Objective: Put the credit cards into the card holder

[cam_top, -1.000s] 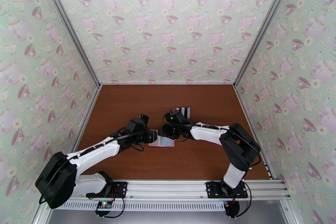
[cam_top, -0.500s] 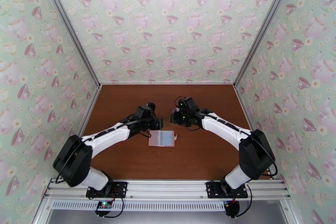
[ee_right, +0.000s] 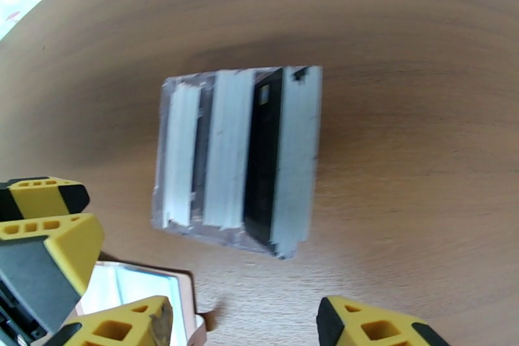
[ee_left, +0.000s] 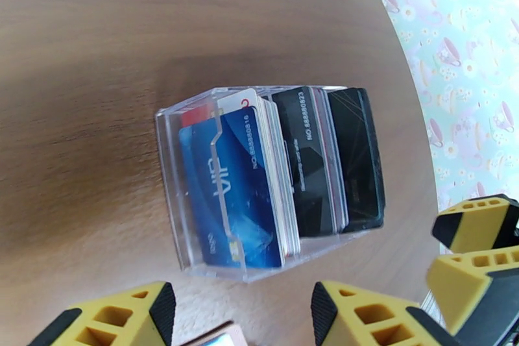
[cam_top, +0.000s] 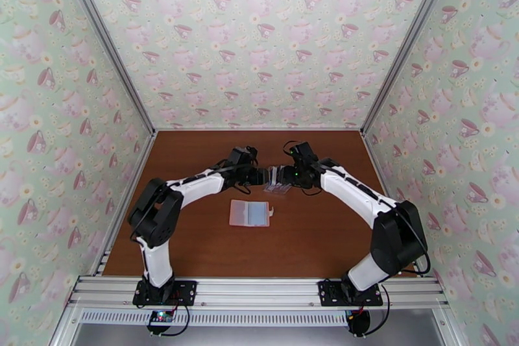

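The credit cards (ee_left: 305, 159) stand upright in a clear plastic rack (cam_top: 279, 180): a blue one in front, white and black ones behind. From above their edges show as white and black strips (ee_right: 263, 159). The card holder (cam_top: 250, 213), a pink wallet, lies open and flat nearer the arms; its corner (ee_right: 136, 292) appears in the right wrist view. My left gripper (cam_top: 263, 176) is open at the rack's left side, with nothing between its fingers (ee_left: 240, 318). On the rack's right side my right gripper (cam_top: 287, 176) also stands open and empty (ee_right: 243, 328).
The brown table (cam_top: 311, 237) is walled on three sides by teacup-patterned panels. Each wrist view catches the other gripper's yellow fingers (ee_left: 480, 243) (ee_right: 39, 230) close by, so the two grippers are nearly touching over the rack.
Both arms have moved from the wallet back to the clear rack, meeting on either side of it. The right gripper has opened a little wider.
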Robot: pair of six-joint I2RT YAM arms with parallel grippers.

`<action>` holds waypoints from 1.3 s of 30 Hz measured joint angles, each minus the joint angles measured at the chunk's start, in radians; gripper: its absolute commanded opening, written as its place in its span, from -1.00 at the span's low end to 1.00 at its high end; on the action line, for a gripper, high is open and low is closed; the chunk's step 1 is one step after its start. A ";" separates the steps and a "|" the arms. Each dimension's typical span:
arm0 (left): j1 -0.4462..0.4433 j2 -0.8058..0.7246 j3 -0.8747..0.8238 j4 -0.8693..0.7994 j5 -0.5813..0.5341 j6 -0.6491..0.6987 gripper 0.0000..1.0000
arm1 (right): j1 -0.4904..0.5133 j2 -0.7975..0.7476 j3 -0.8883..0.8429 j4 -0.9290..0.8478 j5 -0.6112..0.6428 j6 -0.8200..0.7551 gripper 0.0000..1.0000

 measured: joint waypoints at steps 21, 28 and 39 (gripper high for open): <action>0.000 0.118 0.033 0.010 0.049 -0.028 0.11 | -0.031 0.092 0.039 -0.005 0.012 -0.022 0.27; 0.000 0.118 0.032 0.031 0.058 -0.050 0.01 | -0.022 0.118 0.073 -0.005 0.041 -0.034 0.27; -0.002 0.119 0.016 0.075 0.064 -0.083 0.02 | 0.005 0.201 0.124 -0.010 0.096 -0.056 0.25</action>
